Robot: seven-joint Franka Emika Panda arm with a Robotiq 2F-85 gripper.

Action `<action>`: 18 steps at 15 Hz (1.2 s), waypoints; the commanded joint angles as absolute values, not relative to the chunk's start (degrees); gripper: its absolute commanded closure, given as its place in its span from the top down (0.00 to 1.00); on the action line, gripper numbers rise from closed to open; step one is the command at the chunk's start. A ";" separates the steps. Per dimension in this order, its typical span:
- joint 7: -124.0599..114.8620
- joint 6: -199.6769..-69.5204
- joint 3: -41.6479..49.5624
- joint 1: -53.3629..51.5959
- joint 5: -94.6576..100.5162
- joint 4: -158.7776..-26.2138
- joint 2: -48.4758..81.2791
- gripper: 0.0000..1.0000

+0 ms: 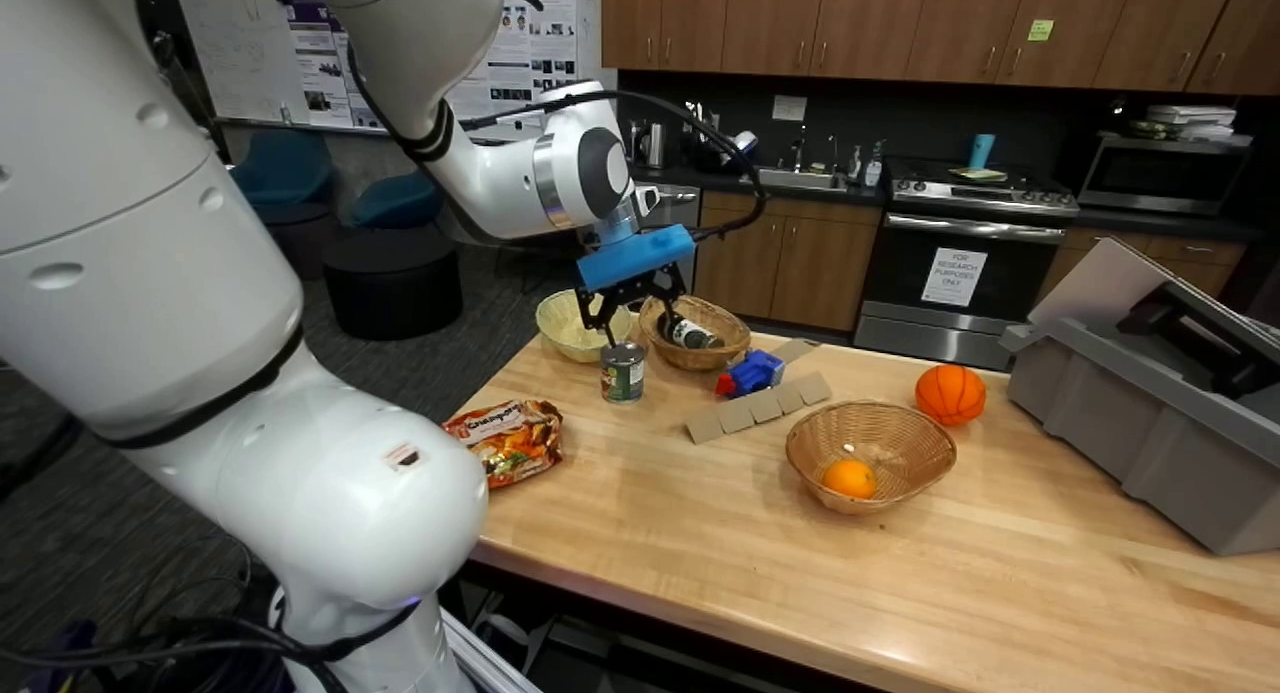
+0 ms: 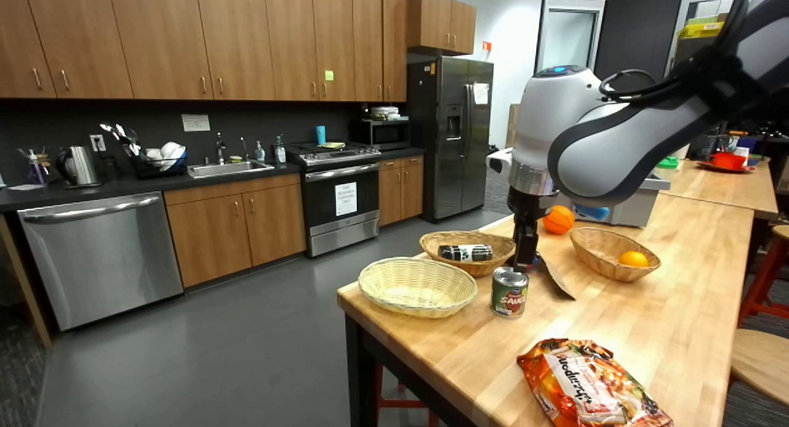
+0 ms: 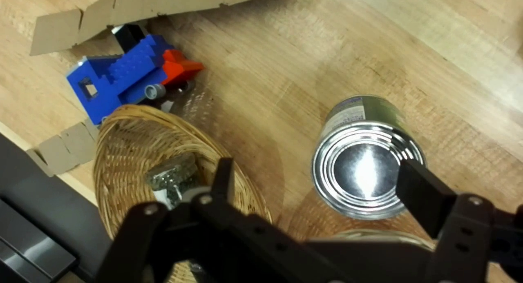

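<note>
Sauce can (image 2: 509,291) stands straight up on the bench (image 1: 640,513), near the corner where the pale basket (image 2: 410,285) sits. My gripper (image 1: 641,330) is spread wide, pinching nothing. The can is lower and off to one side: one finger (image 3: 425,193) hides a bit of the lid (image 3: 365,170), the other is nearer the brown basket (image 3: 122,152). I can't tell if lid and finger touch. Small words on the label (image 2: 513,302) are too blurry.

can (image 1: 623,373): on table (image 1: 640,503) | orange (image 1: 850,478): in basket (image 1: 912,451) | toy (image 3: 122,72): between cardboard strips (image 3: 143,5), perhaps touching one
</note>
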State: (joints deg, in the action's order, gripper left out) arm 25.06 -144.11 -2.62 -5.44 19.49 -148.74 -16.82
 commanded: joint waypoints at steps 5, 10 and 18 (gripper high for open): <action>22.51 -143.01 -4.47 -8.63 15.10 -149.31 -18.37 1.00; 17.37 -144.01 -6.27 -7.57 17.48 -149.55 -17.20 1.00; 12.66 -144.39 -6.82 -5.92 21.21 -150.44 -15.79 1.00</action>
State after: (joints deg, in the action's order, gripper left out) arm 14.42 -143.84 -6.35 -6.69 19.92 -150.32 -16.47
